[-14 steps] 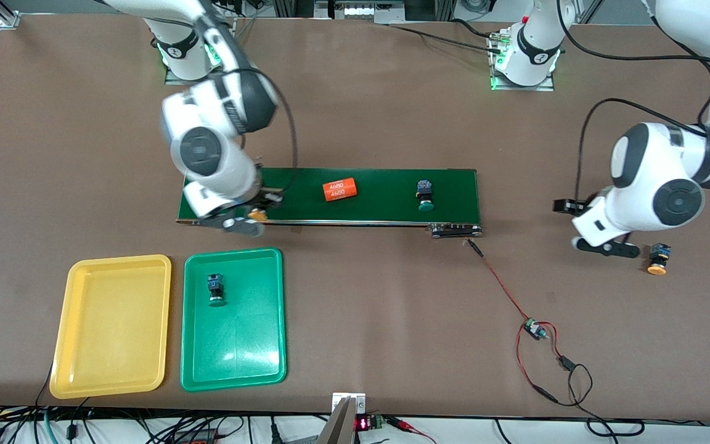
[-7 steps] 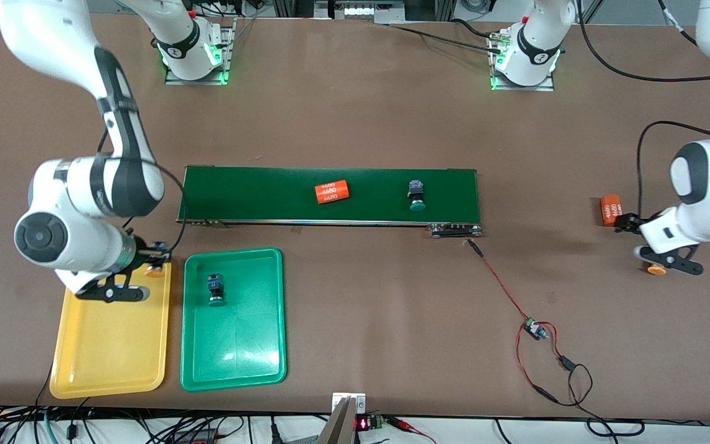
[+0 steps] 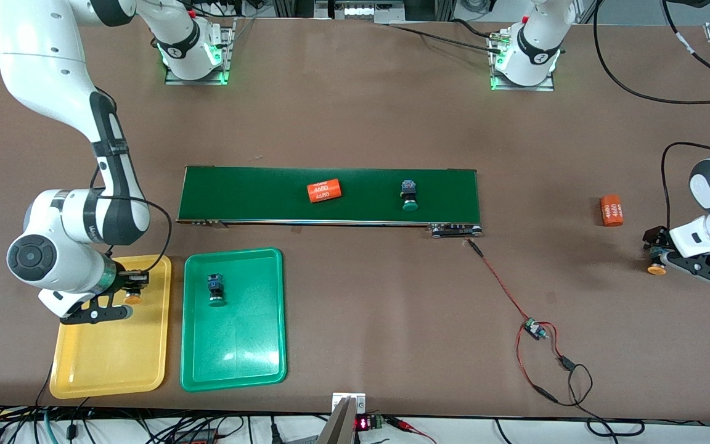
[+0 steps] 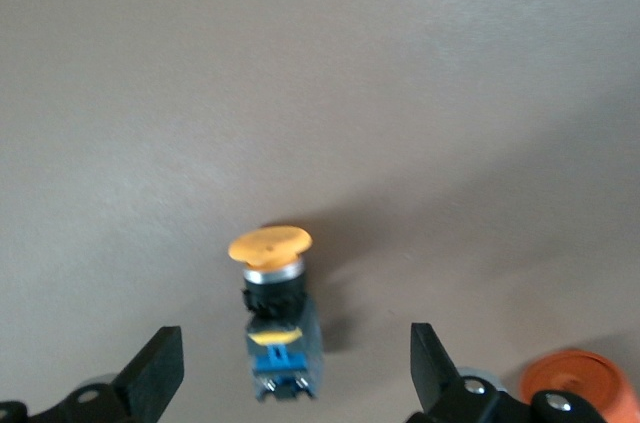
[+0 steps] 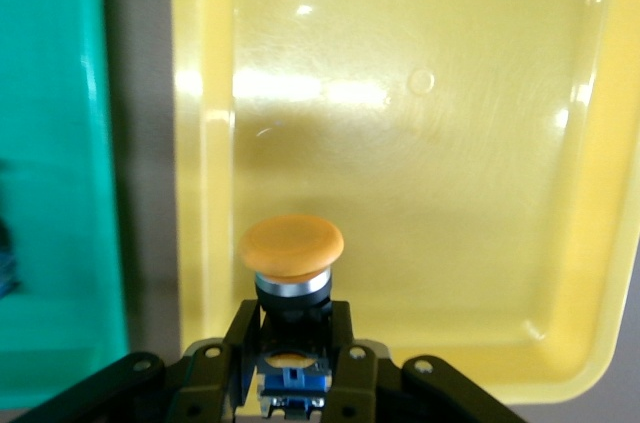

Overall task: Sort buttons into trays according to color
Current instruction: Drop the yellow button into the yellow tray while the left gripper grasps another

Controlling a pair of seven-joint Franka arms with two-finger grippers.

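Observation:
My right gripper (image 3: 128, 295) is shut on a yellow-orange button (image 5: 291, 248) and holds it over the yellow tray (image 3: 114, 364), near the corner closest to the conveyor. The green tray (image 3: 256, 345) beside it holds a green button (image 3: 216, 291). A second green button (image 3: 410, 196) lies on the belt. Another yellow-orange button (image 3: 657, 269) lies on the table at the left arm's end. My left gripper (image 4: 297, 373) stands open with its fingers (image 4: 160, 371) either side of that button's body (image 4: 285, 343), not touching it.
The dark-green conveyor belt (image 3: 256, 191) carries an orange numbered cylinder (image 3: 323, 191). A second orange cylinder (image 3: 611, 210) lies on the table, farther from the front camera than the left gripper. Red and black wires with a small board (image 3: 534, 330) trail from the belt toward the table's front edge.
My right gripper carried the yellow-orange button from the belt's end to over the yellow tray. My left gripper shifted onto the other yellow-orange button. The belt's cylinder and green button drifted toward the right arm's end.

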